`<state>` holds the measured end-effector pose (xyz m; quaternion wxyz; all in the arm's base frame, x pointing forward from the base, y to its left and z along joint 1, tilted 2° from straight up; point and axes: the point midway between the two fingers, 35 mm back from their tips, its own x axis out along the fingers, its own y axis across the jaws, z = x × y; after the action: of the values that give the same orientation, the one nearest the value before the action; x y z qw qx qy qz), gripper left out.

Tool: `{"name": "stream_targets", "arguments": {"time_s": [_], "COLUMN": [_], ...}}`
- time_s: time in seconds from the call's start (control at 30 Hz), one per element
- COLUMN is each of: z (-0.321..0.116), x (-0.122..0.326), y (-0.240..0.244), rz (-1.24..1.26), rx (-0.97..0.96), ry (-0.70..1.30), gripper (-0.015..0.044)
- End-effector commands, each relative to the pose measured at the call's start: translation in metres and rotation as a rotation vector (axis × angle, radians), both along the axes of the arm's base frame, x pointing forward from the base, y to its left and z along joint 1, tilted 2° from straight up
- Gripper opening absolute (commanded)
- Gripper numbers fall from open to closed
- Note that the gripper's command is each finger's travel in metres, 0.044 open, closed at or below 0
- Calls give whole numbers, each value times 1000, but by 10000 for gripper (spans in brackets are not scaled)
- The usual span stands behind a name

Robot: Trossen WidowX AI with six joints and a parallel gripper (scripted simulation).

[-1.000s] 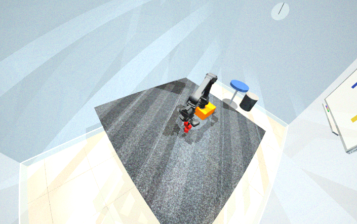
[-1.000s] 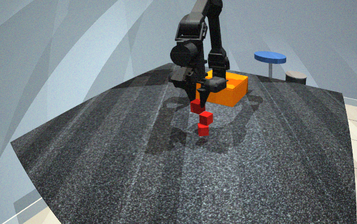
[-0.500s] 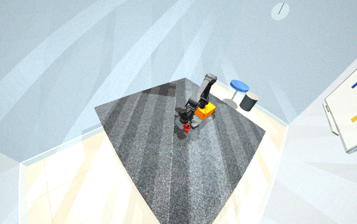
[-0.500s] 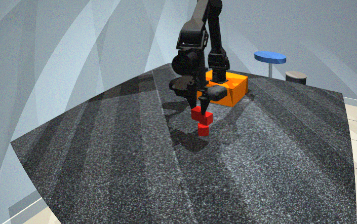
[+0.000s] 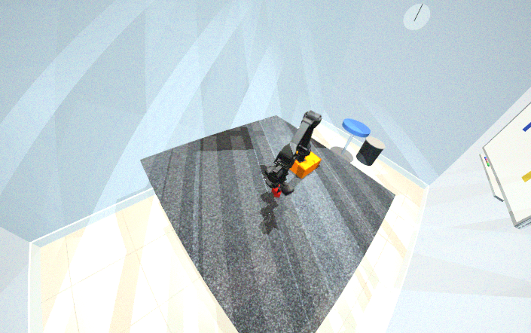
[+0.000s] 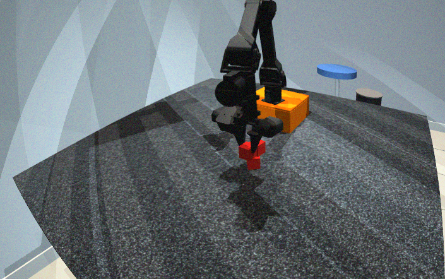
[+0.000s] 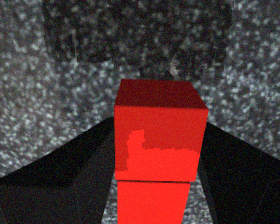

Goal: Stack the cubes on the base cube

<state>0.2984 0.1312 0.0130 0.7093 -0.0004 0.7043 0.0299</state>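
Three cubes meet near mid-frame, exterior view: your claw (image 5: 277, 186) (image 6: 247, 142) (image 7: 155, 128) grips the held cube (image 6: 244, 152) (image 7: 161, 130), left of the capping cube (image 6: 262, 148) and seemingly just above the base (image 6: 253, 163); check their gap before release.

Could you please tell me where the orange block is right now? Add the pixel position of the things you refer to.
In the exterior view, the orange block (image 5: 311, 166) (image 6: 297, 115) sits right of centre, directly under the arm's foot, behind the red cubes (image 5: 276, 192) (image 6: 253, 163).

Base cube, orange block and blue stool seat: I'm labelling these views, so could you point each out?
base cube (image 6: 253, 163): exterior view, front face
orange block (image 5: 309, 166) (image 6: 297, 117): top view, exterior view, side
blue stool seat (image 5: 355, 127) (image 6: 336, 71): both, top surface
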Motion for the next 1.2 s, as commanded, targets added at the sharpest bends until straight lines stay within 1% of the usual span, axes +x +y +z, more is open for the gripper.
{"name": "stream_targets", "arguments": {"time_s": [0.0,0.73,0.87,1.03,1.17], "z": [-5,-6,-6,-6,3], "x": [-1,-1,-1,-1,-1], "y": [0,0,0,0,-1], "rz": [-3,-3,-3,-3,-1], "rx": [2,2,2,2,-1], "ry": [3,3,3,3,2], "gripper": [105,105,205,205,205]}}
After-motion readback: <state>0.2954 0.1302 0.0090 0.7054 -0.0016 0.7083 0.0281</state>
